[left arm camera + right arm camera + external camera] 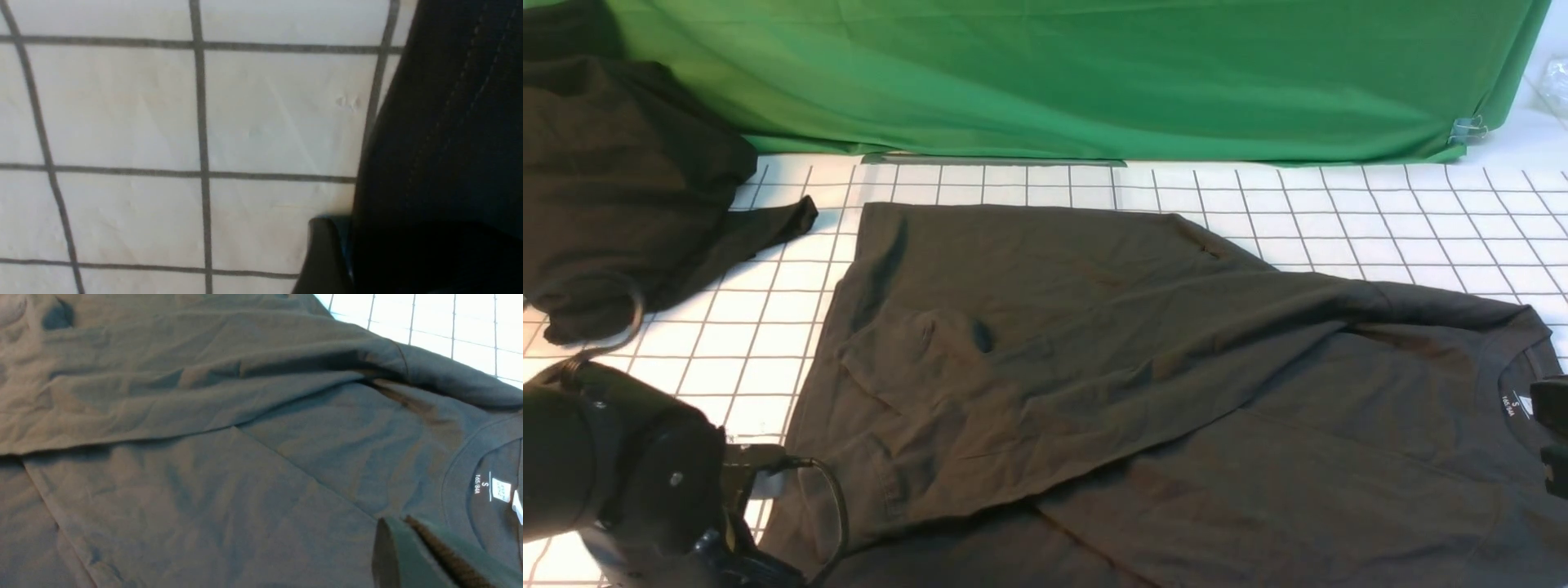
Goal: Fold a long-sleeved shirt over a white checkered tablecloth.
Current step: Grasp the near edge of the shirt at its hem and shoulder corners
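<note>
Most of the left gripper [737, 562] is cut off by the bottom edge at the lower left of the front view, below the bulky black left arm [621, 465]. Its wrist view shows only one dark finger [322, 253] at the lower right, just beside the stitched hem of the long-sleeved shirt [1160, 384]. The other finger is out of sight. The jaws stand wide, with nothing seen held.

The right gripper [402, 539] is a sliver at the right edge of the front view. Its wrist view shows the jaws pressed together near the round collar [457, 469]; whether they touch the cloth is unclear. The size label [500, 490] is too small to read in the front view.

The shirt lies centre and right on the white checkered tablecloth [1380, 212], one side folded diagonally over. A blacker heap of cloth [621, 188] sits at the upper left, in front of the green backdrop [1094, 73].
</note>
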Robot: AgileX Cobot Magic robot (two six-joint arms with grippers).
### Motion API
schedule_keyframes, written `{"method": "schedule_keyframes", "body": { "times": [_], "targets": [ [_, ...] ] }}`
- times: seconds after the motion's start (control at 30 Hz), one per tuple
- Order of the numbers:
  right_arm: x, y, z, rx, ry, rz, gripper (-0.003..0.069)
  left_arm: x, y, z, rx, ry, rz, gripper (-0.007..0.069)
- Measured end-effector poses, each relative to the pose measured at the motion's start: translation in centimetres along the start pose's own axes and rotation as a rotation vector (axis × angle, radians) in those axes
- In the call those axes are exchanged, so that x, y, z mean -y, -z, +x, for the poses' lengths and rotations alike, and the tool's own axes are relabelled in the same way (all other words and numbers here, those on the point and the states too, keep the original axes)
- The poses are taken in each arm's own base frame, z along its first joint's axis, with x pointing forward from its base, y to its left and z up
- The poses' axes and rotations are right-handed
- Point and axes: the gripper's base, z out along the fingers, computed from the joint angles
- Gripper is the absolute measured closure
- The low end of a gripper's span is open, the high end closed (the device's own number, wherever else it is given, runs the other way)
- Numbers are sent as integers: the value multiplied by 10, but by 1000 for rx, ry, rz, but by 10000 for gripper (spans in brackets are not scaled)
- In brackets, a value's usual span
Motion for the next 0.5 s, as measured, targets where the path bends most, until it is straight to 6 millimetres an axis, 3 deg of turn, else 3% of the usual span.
{"method": "schedule_keyframes", "body": {
  "times": [0.1, 0.17, 0.27, 0.3, 0.4, 0.5],
  "targets": [
    [0, 0, 0, -3, 9, 0, 648, 1, -2, -1, -12, 5, -4, 233],
    [0, 0, 1, -15, 9, 2, 648, 2, -2, -2, -9, -4, 4, 289],
    [1, 0, 6, -61, 13, 7, 648, 3, 1, -2, 12, -12, 25, 418],
    [1, 0, 8, -91, 17, 7, 648, 2, 3, -1, 21, -14, 27, 502],
    [-3, 1, 16, -182, 57, -36, 648, -3, 11, 1, 58, -45, 8, 595],
    [-11, -2, 18, -272, 95, -124, 648, -8, 26, 7, 100, -56, 7, 602]
  ]
}}
